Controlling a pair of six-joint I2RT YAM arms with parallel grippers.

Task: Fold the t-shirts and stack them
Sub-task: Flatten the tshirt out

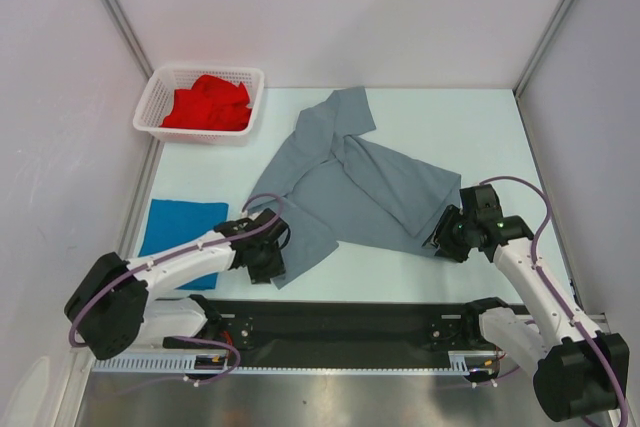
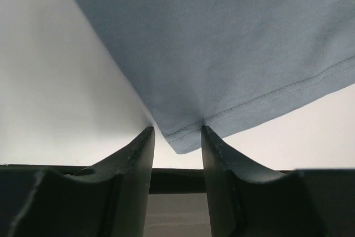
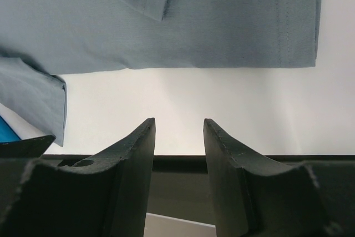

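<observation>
The slate grey t-shirt [image 1: 350,182] lies spread and partly folded over itself in the middle of the table. My left gripper [image 1: 268,265] is at its near left corner. In the left wrist view the hemmed corner [image 2: 186,137] lies between the parted fingertips of the left gripper [image 2: 177,131], unclamped. My right gripper [image 1: 445,240] is at the shirt's near right edge. The right gripper [image 3: 178,121] stands open and empty, with the grey hem [image 3: 238,54] a little ahead of it. The bright blue t-shirt [image 1: 185,222] lies folded flat at the left. The red t-shirt [image 1: 208,104] is bunched in the basket.
A white mesh basket [image 1: 160,97] stands at the back left corner of the table. White walls enclose the table on three sides. A black rail [image 1: 340,322] with the arm bases runs along the near edge.
</observation>
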